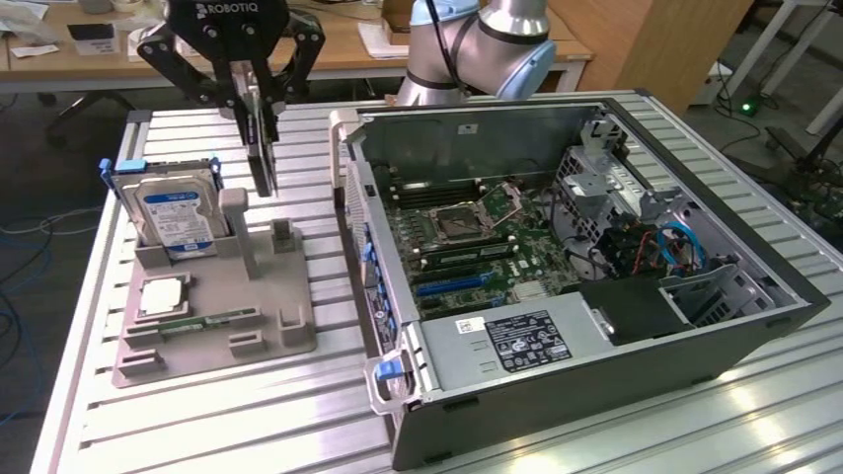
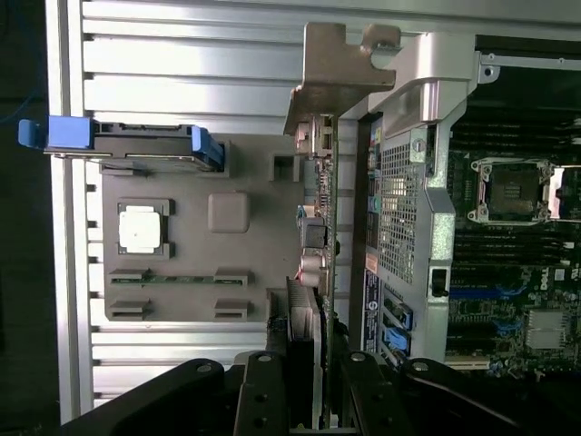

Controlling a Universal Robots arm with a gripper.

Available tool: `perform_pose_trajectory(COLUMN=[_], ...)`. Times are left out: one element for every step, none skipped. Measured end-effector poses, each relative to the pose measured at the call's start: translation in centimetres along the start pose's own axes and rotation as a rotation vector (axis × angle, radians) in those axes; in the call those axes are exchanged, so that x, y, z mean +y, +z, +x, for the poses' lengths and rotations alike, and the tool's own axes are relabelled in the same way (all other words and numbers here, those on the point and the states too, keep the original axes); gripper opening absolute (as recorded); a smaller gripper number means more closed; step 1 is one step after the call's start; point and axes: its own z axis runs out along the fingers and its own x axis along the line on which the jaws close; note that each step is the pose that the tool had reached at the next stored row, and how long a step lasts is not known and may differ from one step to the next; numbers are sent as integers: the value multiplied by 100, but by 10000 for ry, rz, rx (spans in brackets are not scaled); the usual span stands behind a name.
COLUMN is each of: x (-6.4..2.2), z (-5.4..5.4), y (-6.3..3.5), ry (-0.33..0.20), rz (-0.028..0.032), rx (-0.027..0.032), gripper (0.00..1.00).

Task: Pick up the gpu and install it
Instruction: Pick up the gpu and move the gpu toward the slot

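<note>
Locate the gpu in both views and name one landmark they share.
Exterior view: the thin dark gpu card hangs edge-on in the hand, above the grey plastic tray, at the exterior view's left.
Wrist view: gpu card edge-on between that tray and the open black computer case.
Shared landmark: the square silver processor chip on the tray.

The claw (image 1: 255, 99) points straight down beside the computer case (image 1: 633, 395), fingers (image 1: 240, 89) clamped on the gpu's (image 1: 264, 158) upper edge; the arm (image 1: 481, 49) rises beyond that case.

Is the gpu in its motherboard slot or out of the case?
Out. The gripper holds the gpu on edge over the grey tray, outside the open case.
</note>
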Motion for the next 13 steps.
perform_pose_trajectory(x=[0, 0, 0, 0, 0, 0, 0, 0, 0, 0, 0, 0, 0], z=[0, 0, 0, -3, -14, -28, -49, -72, -94, -116, -139, -162, -183], y=[0, -1, -1, -2, -2, -1, 2, 3, 4, 5, 6, 8, 9], ry=[1, 1, 0, 0, -2, -1, 0, 0, 0, 1, 1, 0, 0], rz=[1, 1, 1, 2, 3, 2, 1, 2, 2, 1, 1, 2, 1], rx=[0, 1, 1, 2, 5, 3, 1, 2, 2, 2, 2, 2, 2], gripper=[27, 27, 27, 27, 27, 27, 27, 27, 27, 27, 27, 27, 27])
